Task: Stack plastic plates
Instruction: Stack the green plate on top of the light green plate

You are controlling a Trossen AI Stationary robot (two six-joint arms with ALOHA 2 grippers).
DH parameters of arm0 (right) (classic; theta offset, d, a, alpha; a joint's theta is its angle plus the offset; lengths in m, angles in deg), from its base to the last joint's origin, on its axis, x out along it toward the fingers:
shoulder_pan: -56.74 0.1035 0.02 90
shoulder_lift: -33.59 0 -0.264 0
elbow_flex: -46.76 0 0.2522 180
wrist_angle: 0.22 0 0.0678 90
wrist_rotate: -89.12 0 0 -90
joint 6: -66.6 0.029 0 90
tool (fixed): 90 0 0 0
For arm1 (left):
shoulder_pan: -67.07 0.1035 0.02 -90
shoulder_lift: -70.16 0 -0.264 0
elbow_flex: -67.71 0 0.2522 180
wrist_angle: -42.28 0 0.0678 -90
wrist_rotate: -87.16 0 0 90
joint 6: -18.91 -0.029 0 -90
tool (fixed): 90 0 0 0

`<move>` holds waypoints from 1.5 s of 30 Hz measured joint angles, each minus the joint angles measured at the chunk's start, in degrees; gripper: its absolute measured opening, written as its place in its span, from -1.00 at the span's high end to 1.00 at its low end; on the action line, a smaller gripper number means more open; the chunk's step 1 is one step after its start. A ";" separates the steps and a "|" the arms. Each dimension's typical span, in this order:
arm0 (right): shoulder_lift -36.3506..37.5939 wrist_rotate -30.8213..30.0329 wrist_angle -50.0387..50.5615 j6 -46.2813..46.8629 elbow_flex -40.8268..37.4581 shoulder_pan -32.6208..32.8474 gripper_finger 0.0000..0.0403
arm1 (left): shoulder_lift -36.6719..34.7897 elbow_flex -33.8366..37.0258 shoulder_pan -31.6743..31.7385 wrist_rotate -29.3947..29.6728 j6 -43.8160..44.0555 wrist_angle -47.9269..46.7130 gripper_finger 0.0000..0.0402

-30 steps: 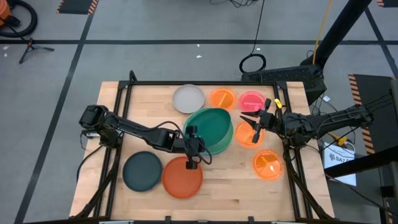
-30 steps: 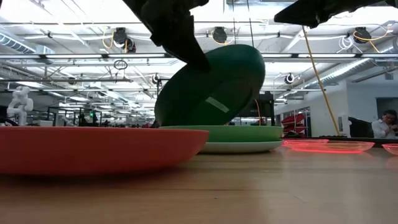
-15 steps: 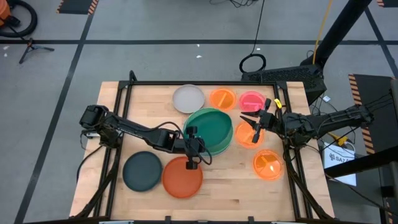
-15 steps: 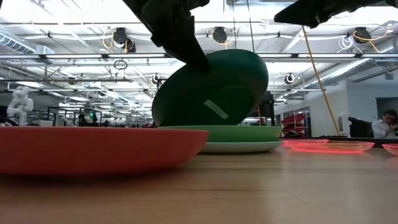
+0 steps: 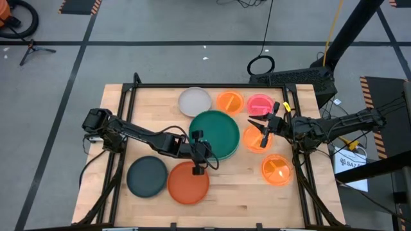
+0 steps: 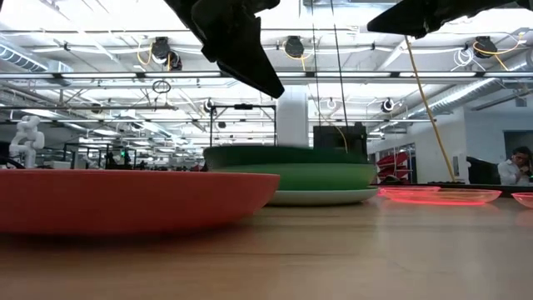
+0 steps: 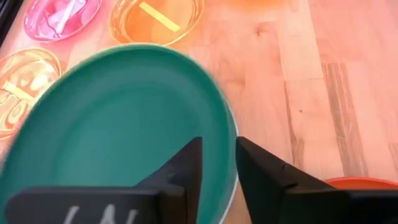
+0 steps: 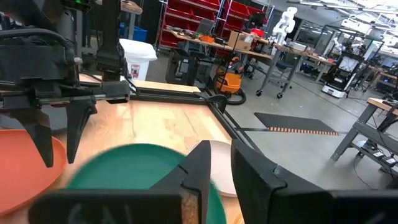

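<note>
Now | left hand (image 5: 198,156) open, empty, beside dark green plate (image 5: 214,132) | we're nearest dark green plate | right hand (image 5: 262,131) part-open, empty

Bare table (image 5: 241,186) lies open along the near edge between the rust-orange plate (image 5: 188,182) and an orange divided plate (image 5: 277,169); the green plate stack (image 5: 215,133) fills the middle.

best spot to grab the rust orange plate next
Grip the rust-orange plate by its thin raised rim, probably the edge nearest the left gripper, coming from above with one jaw inside and one outside. It lies flat and shallow on the table, so only the rim offers purchase.
</note>
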 joint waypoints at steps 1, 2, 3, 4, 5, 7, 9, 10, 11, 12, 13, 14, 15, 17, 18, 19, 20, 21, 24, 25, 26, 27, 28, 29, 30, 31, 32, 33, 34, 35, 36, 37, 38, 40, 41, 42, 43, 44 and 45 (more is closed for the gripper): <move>-0.01 0.00 0.00 0.00 0.00 0.00 0.72 | 0.00 0.00 0.00 0.00 0.01 -0.01 0.42; 0.00 0.00 0.00 0.00 0.00 0.00 0.72 | 0.00 0.00 0.00 0.00 0.01 -0.01 0.40; -0.02 0.00 0.00 0.00 0.00 0.00 0.72 | 0.00 0.00 0.07 0.00 0.01 -0.03 0.38; -0.02 0.00 0.00 0.00 0.00 0.00 0.72 | 0.00 0.00 0.14 0.00 0.01 -0.03 0.37; -0.02 0.00 0.00 0.00 0.00 0.00 0.72 | 0.00 0.00 0.19 0.00 0.01 -0.09 0.37; 0.00 0.00 0.00 0.00 0.00 0.02 0.72 | 0.00 0.00 0.38 0.00 -0.01 -0.36 0.37; -0.02 0.00 0.00 0.02 0.00 0.02 0.72 | 0.00 0.00 0.55 0.00 -0.22 -0.36 0.37; -0.02 0.00 0.00 0.02 0.00 0.01 0.72 | 0.00 0.00 0.59 0.00 -0.46 -0.36 0.37; -0.02 0.00 0.04 0.01 0.00 0.01 0.72 | 0.00 0.00 0.59 0.00 -0.83 -0.38 0.37; -0.01 0.00 0.12 0.02 0.00 0.00 0.72 | 0.00 0.00 0.59 0.00 -1.08 -0.42 0.37; -0.01 0.00 0.31 0.02 0.00 0.02 0.72 | 0.00 0.00 0.59 0.00 -1.16 -0.55 0.37; -0.01 0.00 0.57 0.09 0.00 0.01 0.72 | 0.00 0.00 0.59 0.01 -1.21 -0.76 0.37; 0.00 0.00 0.99 0.28 0.00 0.01 0.72 | 0.00 0.00 0.57 0.02 -1.26 -0.93 0.37; 0.00 -0.03 2.03 0.77 0.00 0.00 0.72 | 0.00 0.00 0.53 0.02 -0.99 -1.31 0.37; 0.00 -0.07 2.63 1.10 0.00 -0.02 0.72 | 0.00 0.00 0.46 0.03 -0.85 -1.66 0.37; -0.01 -0.26 3.15 1.41 0.00 -0.06 0.72 | 0.00 -0.01 0.28 0.43 -0.84 -2.26 0.37; -0.03 -0.33 3.51 1.91 0.00 -0.14 0.72 | 0.00 -0.02 0.09 1.27 -0.86 -3.16 0.37; -0.04 -0.35 3.69 2.75 0.00 -0.28 0.72 | 0.00 -0.02 -0.13 2.22 -0.97 -4.24 0.37; -0.09 -0.37 3.81 6.65 0.00 -1.19 0.72 | -0.12 -0.02 -0.58 4.93 -1.59 -8.09 0.37; -0.35 -0.39 3.79 8.28 0.00 -1.67 0.72 | -0.51 -0.02 -0.61 5.25 -1.86 -9.59 0.37; -0.71 -0.42 3.79 9.92 0.00 -2.17 0.72 | -0.97 -0.02 -0.57 5.40 -1.91 -11.16 0.37; -1.16 -0.42 3.81 11.55 0.00 -2.67 0.73 | -1.55 -0.02 -0.34 5.62 -2.07 -12.24 0.37; -1.75 -0.38 3.81 12.90 0.00 -3.20 0.75 | -2.18 -0.02 -0.15 5.97 -2.46 -13.25 0.37; -2.51 -0.37 3.81 14.07 0.00 -3.74 0.76 | -2.88 0.22 -0.07 6.54 -2.86 -13.84 0.37; -3.39 -0.36 3.82 15.19 0.00 -4.27 0.78 | -3.68 0.77 -0.04 7.28 -3.46 -14.22 0.37; -4.28 -0.34 3.82 16.28 0.00 -4.89 0.81 | -4.45 1.46 -0.03 8.09 -4.21 -14.51 0.37; -5.17 -0.28 3.86 17.22 0.00 -5.52 0.84 | -5.13 2.18 -0.09 8.66 -4.76 -14.52 0.37; -6.10 -0.26 3.63 18.19 0.00 -6.13 0.87 | -5.90 3.07 -0.11 9.04 -5.22 -14.37 0.37; -6.99 -0.20 3.09 19.06 0.00 -6.84 0.90 | -6.79 4.17 -0.17 9.44 -5.60 -14.05 0.37; -7.90 -0.11 2.55 19.75 0.00 -7.56 0.93 | -7.76 5.36 -0.17 9.76 -5.85 -13.78 0.37; -8.78 -0.05 2.12 20.40 0.00 -8.14 0.96 | -8.78 6.65 -0.14 10.05 -6.07 -12.87 0.37; -9.70 0.00 1.63 21.26 0.00 -8.66 0.98 | -9.73 8.06 -0.11 10.20 -6.40 -11.13 0.37; -10.57 0.13 1.02 22.15 0.00 -9.14 0.99 | -10.75 9.64 -0.10 10.36 -6.84 -9.30 0.37; -12.23 2.28 -0.69 23.62 0.00 -10.02 0.98 | -13.14 13.19 -0.08 11.26 -8.03 -6.36 0.37; -12.94 3.63 -1.50 24.16 0.00 -10.44 0.98 | -14.21 14.80 -0.11 11.73 -8.73 -4.47 0.37; -13.71 4.78 -2.36 24.57 0.00 -10.77 0.99 | -15.29 16.25 -0.07 12.43 -9.53 -2.74 0.37; -14.49 5.40 -3.29 25.13 0.00 -11.12 0.99 | -16.60 17.81 -0.07 13.45 -10.43 -1.64 0.37; -15.32 6.02 -4.07 25.65 0.00 -11.52 0.99 | -18.00 19.25 -0.02 14.47 -11.46 -1.37 0.37; -16.18 6.04 -4.61 25.97 0.00 -11.92 0.99 | -19.23 20.42 0.25 15.44 -12.65 -1.16 0.37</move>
